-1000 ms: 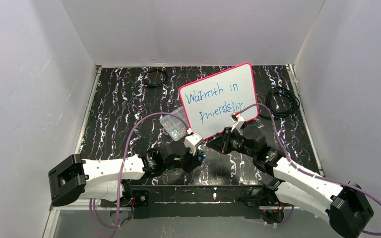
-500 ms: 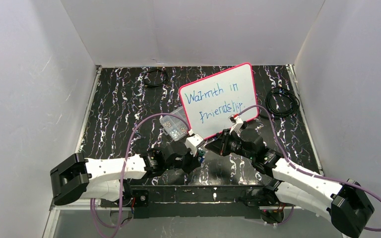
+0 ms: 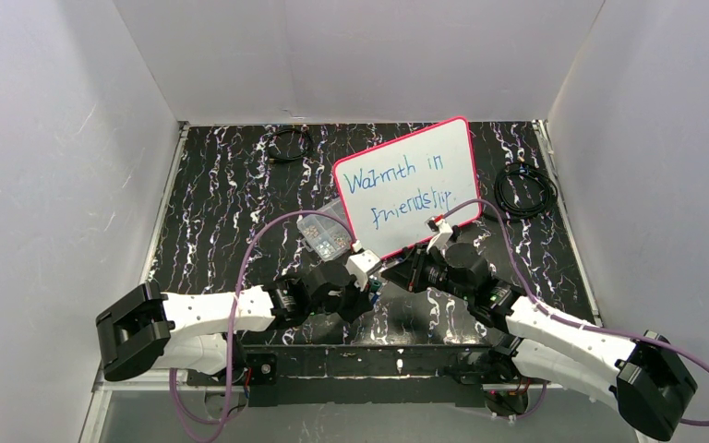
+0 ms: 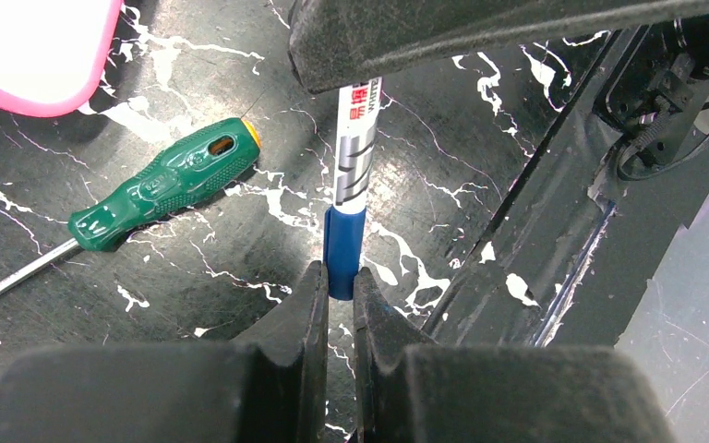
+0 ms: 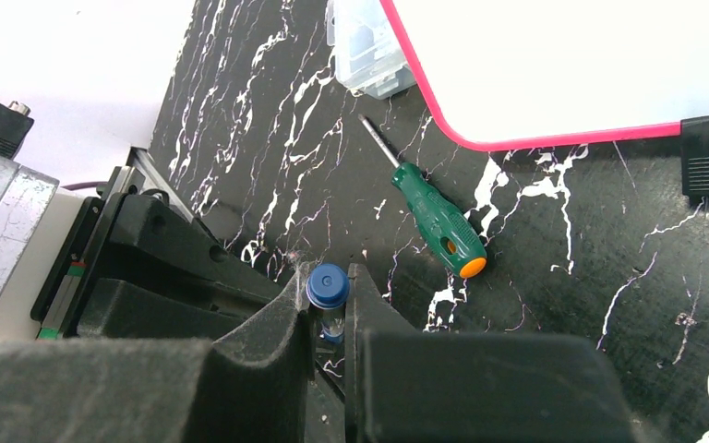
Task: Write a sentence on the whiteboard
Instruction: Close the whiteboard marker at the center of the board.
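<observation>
The whiteboard, white with a pink-red rim, lies tilted at the back right of the table. On it the sentence reads "Warmth in friendship." in two blue lines. In front of its near corner my two grippers meet on one marker. My left gripper is shut on the marker's blue cap. From the other side, my right gripper is shut on the barrel, and the marker's round blue end pokes out between its fingers. From above, the left gripper and right gripper sit almost touching.
A green-handled screwdriver lies on the black marbled table between the grippers and the board. A clear compartment box sits against the board's left corner. Black cable coils lie at the right and far back. White walls enclose three sides.
The right wrist has barely moved. Both grippers stay shut on the marker.
</observation>
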`<state>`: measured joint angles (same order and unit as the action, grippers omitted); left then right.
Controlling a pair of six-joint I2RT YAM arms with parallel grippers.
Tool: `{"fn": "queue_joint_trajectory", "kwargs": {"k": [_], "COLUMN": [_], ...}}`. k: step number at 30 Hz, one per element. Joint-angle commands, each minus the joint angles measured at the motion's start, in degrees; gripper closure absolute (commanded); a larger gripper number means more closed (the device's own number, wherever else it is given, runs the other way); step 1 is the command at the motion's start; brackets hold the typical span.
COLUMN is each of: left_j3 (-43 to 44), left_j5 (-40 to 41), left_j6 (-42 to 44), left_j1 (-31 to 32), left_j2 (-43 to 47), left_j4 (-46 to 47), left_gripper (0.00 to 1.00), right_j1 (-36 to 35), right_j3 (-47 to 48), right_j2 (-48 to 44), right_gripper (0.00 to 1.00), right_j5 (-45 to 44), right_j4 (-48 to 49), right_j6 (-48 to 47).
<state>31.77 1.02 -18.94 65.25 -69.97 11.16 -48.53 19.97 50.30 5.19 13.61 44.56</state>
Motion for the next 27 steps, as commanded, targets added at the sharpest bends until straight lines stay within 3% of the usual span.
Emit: {"fn": "queue_joint_trajectory", "kwargs": {"k": [1,6,12,14,16,19,23,27], "left_j3": [7.53,7.22,3.46,1.42,-0.03,-1.3,-0.95,2.44], "left_j5": [5.41,3.65,-3.68,-4.93,-4.85,-2.63,-1.97,1.41], "left_j6": [1.45,1.08,-0.4,-1.56,-2.4,-3.17,-4.05,-4.44], "left_j1": [-2.62,-3.34,-5.37,-6.1,-6.75,-7.63,-10.24,-13.42], "left_j2": [2.19,1.94,3.24,4.94,6.83,10.36,13.17,14.21], "left_j4": [16.69,16.62,13.71,11.79,9.11,4.15,-3.54,-14.21], "left_gripper": [1.0,1.0,1.0,0.88,0.63,0.41,0.21,0.17], "right_j1": [-4.26,-4.72,-4.72,-4.73,-4.73,-4.73,-4.73,-4.73], "right_j3": [-2.69,-2.47,-1.33,-1.25,-1.65,-2.69,-3.04,-2.57], "right_j2": [1.59,0.75,-2.33,-3.85,-5.38,-7.16,-7.53,-7.22], "right_gripper": [0.99,0.99,0.99,0.99,0.99,0.97,0.9,0.85], "right_j5": [10.52,8.94,-2.17,-5.52,-9.28,-11.93,-14.96,-18.17], "right_j4": [-9.28,-11.0,-22.19,-24.7,-26.2,-26.03,-26.26,-25.98], "right_j6": [1.75,2.38,6.76,8.86,11.85,14.31,15.96,16.84]}}
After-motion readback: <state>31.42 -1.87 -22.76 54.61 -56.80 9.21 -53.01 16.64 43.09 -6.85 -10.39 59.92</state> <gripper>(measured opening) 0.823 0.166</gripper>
